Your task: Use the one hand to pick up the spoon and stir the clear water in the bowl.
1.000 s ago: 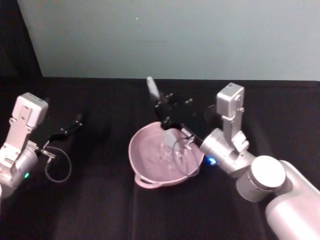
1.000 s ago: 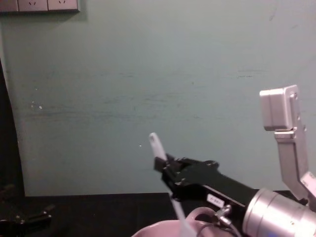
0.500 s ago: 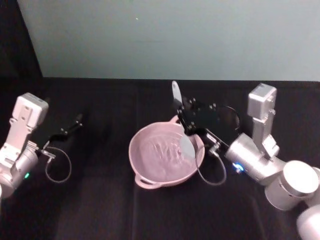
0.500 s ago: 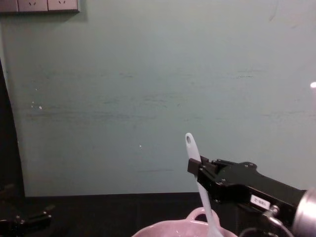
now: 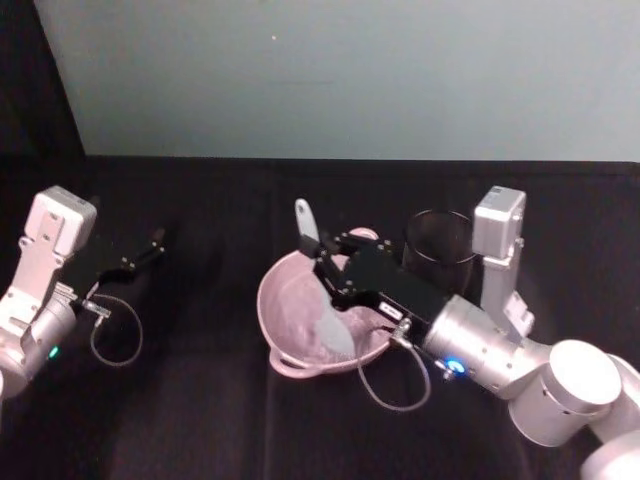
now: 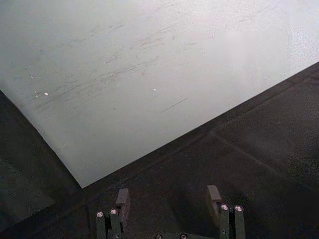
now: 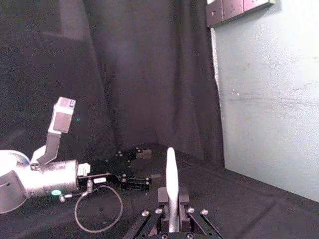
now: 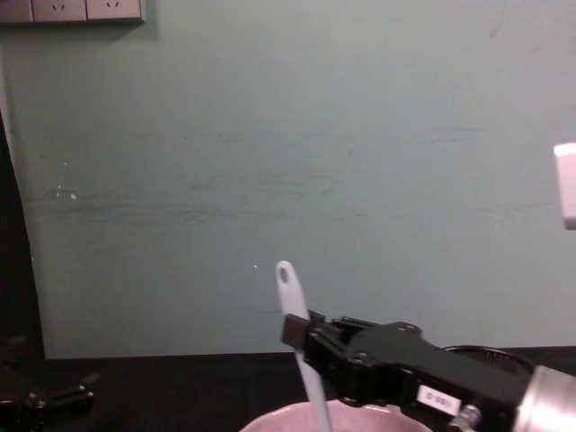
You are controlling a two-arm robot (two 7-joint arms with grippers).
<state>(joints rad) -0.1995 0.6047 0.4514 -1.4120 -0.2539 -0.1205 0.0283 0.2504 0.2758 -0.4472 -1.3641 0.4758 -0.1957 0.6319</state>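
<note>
The right tool (image 5: 322,262) reaches over the pink bowl (image 5: 268,300) near the centre of the dark surface (image 5: 200,400), fingers clamped on the white spoon (image 5: 304,221) – handle tip w/ its oval hole points up, slightly tilted, scoop down inside the bowl. A black mesh cup (image 5: 440,238) stands just behind the bowl, on the right. The left tool (image 5: 148,246) rests well apart at far left – fingers spread apart
</note>
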